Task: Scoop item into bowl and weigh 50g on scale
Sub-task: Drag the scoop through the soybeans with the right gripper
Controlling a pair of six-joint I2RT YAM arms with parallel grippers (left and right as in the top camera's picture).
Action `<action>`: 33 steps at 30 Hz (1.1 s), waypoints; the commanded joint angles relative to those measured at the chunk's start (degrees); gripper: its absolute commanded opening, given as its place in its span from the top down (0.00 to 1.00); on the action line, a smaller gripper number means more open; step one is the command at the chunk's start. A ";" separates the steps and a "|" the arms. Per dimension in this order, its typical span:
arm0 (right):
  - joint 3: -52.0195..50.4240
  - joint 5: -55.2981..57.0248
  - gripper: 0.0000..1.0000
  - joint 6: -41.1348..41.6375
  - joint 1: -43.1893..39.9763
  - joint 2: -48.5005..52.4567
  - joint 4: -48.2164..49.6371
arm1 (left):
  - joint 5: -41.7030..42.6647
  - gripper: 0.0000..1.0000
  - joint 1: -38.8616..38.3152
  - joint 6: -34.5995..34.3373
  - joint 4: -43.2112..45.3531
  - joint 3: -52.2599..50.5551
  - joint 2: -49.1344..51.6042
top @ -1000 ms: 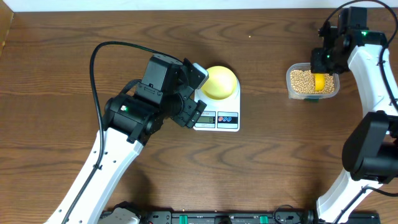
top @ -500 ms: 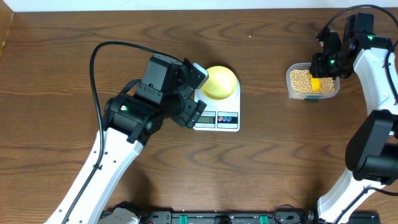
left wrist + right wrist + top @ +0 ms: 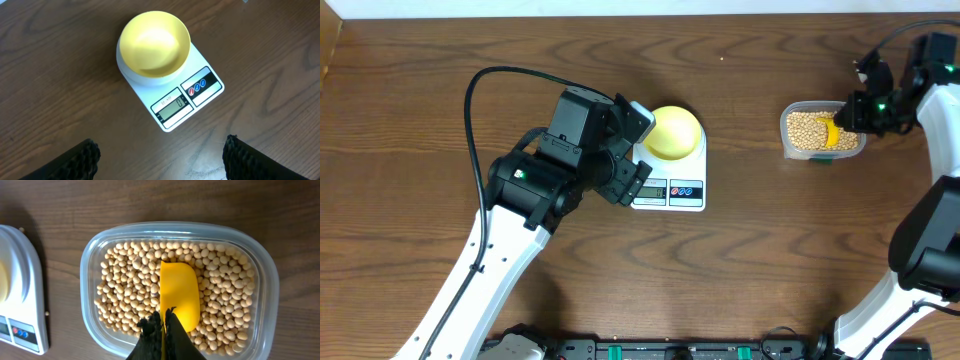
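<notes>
The scale [image 3: 668, 192] sits near the middle of the brown wooden surface [image 3: 770, 260], its display end turned toward the near edge, where a black rail [image 3: 670, 350] runs. The far edge is closer to the scale than the near one. In front of the scale and to its right the wood lies open. A broad bare strip separates it from the clear tub [image 3: 783, 130], which stands well apart to the scale's right, about level with the bowl [image 3: 675, 132].

The left arm [image 3: 525, 185] reaches in from the near left, so the scale's left side is the crowded one. The left jaws hang just beside that side, overlapping its edge in the overhead view. They stand wide apart and hold nothing. In the left wrist view their dark fingers [image 3: 75, 160] fill the two lower corners, with bare wood between them and the scale [image 3: 172, 107] apart ahead.

The bowl [image 3: 154, 42] rests on the scale at the end away from the display, and its inside shows plain pale yellow.

The tub [image 3: 90, 265] holds the beans [image 3: 125, 285] nearly from wall to wall. A yellow scoop [image 3: 179, 292] lies among them, beans on both its sides. The right jaws are closed tight on the scoop's near end, their fingers [image 3: 152, 340] pressed together. The right arm [image 3: 942, 120] comes in from the tub's side away from the scale. A corner of the scale [image 3: 25, 280] shows at the left of the right wrist view, clear of the tub.
</notes>
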 commanded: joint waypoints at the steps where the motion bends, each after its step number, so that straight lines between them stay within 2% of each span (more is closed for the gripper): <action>1: -2.60 -5.25 0.99 -1.75 -2.23 1.38 0.90 | 0.70 0.19 0.31 0.55 -0.11 0.46 0.00; 13: -7.63 -10.67 0.99 -1.73 -4.59 1.40 4.48 | 0.70 0.19 0.31 0.55 -0.11 0.46 0.00; 24: -7.63 -15.15 0.99 -0.48 -5.05 1.38 4.68 | 0.70 0.19 0.31 0.55 -0.11 0.46 0.00; 33: -7.63 -20.35 0.99 1.51 -9.33 1.38 4.94 | 0.72 0.19 0.31 0.55 -0.11 0.46 0.00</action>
